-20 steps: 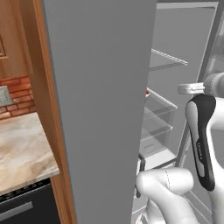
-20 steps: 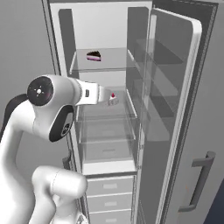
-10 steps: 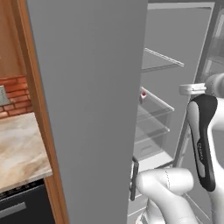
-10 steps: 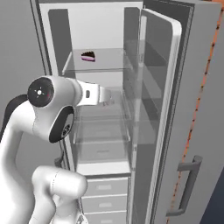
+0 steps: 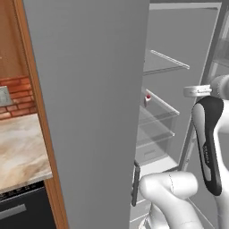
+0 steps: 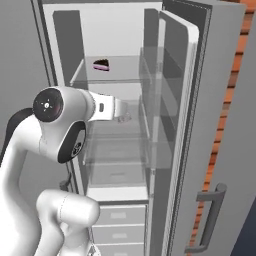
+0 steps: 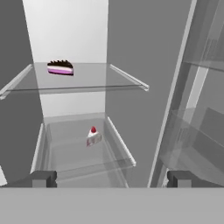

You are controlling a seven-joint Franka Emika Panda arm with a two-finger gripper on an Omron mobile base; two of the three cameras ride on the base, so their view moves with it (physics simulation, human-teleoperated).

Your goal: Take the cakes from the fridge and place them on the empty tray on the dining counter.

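Observation:
The fridge (image 6: 60,55) stands open in front of me. The dark chocolate cake (image 7: 60,68) lies at the back left of an upper glass shelf (image 7: 87,81), and it is also seen as a dark cake (image 6: 101,64) from the right. One level lower, the white cake with a red top (image 7: 93,137) sits in a clear bin; from the left this white cake (image 5: 147,97) peeks out past the door edge. My gripper (image 7: 111,179) is open and holds nothing. It is level with the lower bin, short of the white cake. The tray and the dining counter are out of view.
The grey left fridge door (image 5: 89,103) stands shut close beside the arm. The right door (image 6: 175,100), with clear bins, is open, its dark handle (image 6: 210,215) low down. Drawers (image 6: 117,225) sit under the shelves. A marble worktop (image 5: 18,152) over a black oven (image 5: 18,212) lies left.
Both base views have shifted as a whole, so the base has moved and the fridge interior sits differently in the picture. The cakes lie where they were. The gripper is still open.

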